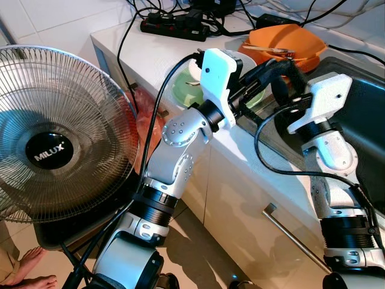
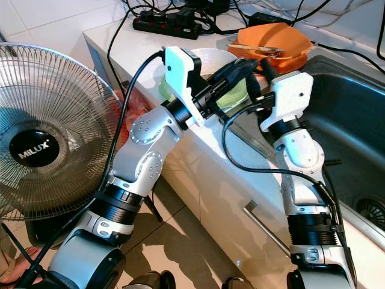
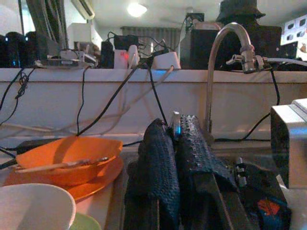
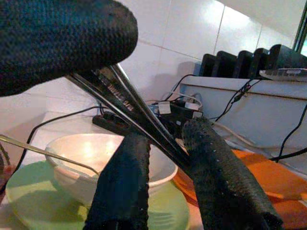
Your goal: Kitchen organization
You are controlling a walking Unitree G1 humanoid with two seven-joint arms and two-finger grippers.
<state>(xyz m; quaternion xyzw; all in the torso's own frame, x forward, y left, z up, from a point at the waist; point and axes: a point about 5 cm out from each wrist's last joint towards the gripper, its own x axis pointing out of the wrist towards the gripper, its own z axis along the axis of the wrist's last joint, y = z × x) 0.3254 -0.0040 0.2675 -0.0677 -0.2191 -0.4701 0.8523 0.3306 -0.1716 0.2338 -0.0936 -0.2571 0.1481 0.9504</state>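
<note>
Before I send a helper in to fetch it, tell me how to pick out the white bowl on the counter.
Start at the dark steel sink set in the white countertop. On the side of it towards the black power strip stand two stacks of dishes. The round white bowl sits on the pale green plate; its neighbour, the orange bowl, sits on an orange plate.

One fan (image 1: 57, 135). One power strip (image 1: 174, 25). Two grippers: left (image 1: 272, 68), right (image 1: 287, 84). One white bowl (image 4: 103, 160), one green plate (image 4: 33, 199), one orange bowl (image 3: 67, 158), one faucet (image 3: 230, 57).
</note>
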